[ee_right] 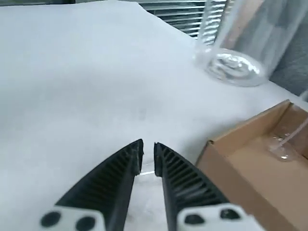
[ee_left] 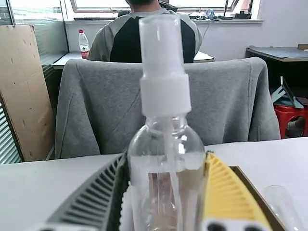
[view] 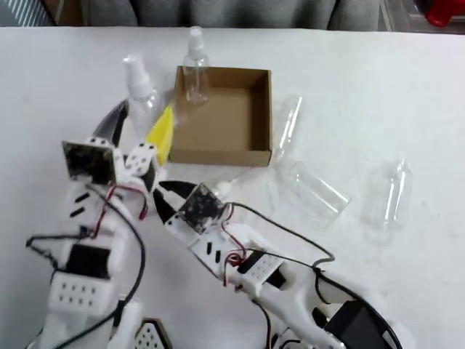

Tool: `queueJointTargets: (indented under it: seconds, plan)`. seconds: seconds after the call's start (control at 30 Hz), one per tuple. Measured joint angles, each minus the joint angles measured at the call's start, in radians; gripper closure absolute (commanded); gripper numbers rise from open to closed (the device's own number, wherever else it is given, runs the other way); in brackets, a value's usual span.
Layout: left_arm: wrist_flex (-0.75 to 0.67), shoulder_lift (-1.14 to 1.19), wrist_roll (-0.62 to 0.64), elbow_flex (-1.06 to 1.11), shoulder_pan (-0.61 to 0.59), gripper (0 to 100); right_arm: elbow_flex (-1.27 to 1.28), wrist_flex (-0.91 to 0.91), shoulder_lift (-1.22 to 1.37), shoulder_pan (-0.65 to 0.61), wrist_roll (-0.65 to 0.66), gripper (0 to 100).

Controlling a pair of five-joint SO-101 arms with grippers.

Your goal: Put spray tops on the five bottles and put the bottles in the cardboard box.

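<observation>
Bottle (view: 142, 93) with spray top (ee_left: 163, 62) pinched in left gripper (view: 145, 120), just beside outer left wall of cardboard box (view: 218, 154). Best lifted clear of that wall, held plumb, lowered next to capped bottle (view: 195, 73) standing inside, let go only once seated. Long axis vertical, nozzle up. Right gripper (ee_right: 147, 149) nearly pressed together, low over worktop (view: 407, 94). Farther right, three uncapped bottles (view: 320, 190) lying flat.
</observation>
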Motion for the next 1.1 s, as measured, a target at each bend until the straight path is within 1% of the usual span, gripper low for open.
queueJointTargets:
  seconds: [0.1, 0.17, 0.23, 0.3, 0.33, 0.43, 0.5, 0.57, 0.7, 0.9, 1.1]
  plan:
    - [-0.152, 0.146, 0.000, 0.000, -0.002, 98, -0.031, 0.000, 0.000, 0.087, 0.061, 98.4]
    - [-0.259, 0.241, 0.000, 0.000, 0.000, 98, -0.064, 0.000, 0.002, 0.173, 0.063, 98.4]
    - [-0.356, 0.328, 0.000, 0.000, 0.000, 98, -0.107, 0.011, 0.002, 0.270, 0.029, 98.4]
    - [-0.437, 0.410, 0.000, 0.000, 0.015, 98, -0.160, 0.060, 0.002, 0.370, -0.044, 98.4]
    - [-0.454, 0.448, 0.000, -0.006, 0.028, 98, -0.192, 0.095, 0.006, 0.417, -0.089, 98.4]
    - [-0.471, 0.572, 0.000, -0.058, 0.041, 98, -0.295, 0.247, 0.008, 0.535, -0.212, 98.4]
    - [-0.474, 0.655, 0.000, -0.117, 0.044, 98, -0.359, 0.362, 0.014, 0.580, -0.247, 98.4]
    - [-0.474, 0.736, 0.000, -0.180, 0.044, 98, -0.407, 0.433, 0.049, 0.608, -0.258, 98.4]
    - [-0.474, 0.888, 0.000, -0.282, 0.048, 98, -0.488, 0.434, 0.166, 0.644, -0.262, 98.4]
    - [-0.474, 1.030, 0.000, -0.379, 0.048, 98, -0.638, 0.408, 0.390, 0.683, -0.262, 98.4]
    - [-0.474, 1.099, 0.000, -0.440, 0.048, 98, -0.683, 0.407, 0.425, 0.692, -0.265, 98.4]
